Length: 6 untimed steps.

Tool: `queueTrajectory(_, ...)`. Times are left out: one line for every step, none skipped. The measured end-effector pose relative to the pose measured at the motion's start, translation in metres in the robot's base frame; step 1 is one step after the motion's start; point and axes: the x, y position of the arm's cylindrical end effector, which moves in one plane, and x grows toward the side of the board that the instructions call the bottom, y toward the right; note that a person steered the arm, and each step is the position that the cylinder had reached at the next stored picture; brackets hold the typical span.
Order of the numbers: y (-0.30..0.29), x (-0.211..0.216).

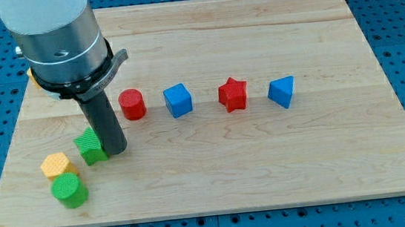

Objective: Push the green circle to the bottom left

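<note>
my tip (115, 149) rested just right of green block (90, 146), no claw fitted | green circle (69, 190) sat near-left, touching yellow block (58, 166) | red circle (132, 104), blue cube (178, 100) further right

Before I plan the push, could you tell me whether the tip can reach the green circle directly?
Probably not directly: my tip sits beside the green block, which lies between it and the green circle, with the yellow block adjacent.
</note>
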Motion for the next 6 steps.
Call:
queueTrajectory(0.021,0.044)
queueTrajectory(0.013,0.087)
queueTrajectory(-0.02,0.087)
queueTrajectory(-0.056,0.068)
queueTrajectory(-0.083,0.043)
queueTrajectory(-0.069,0.024)
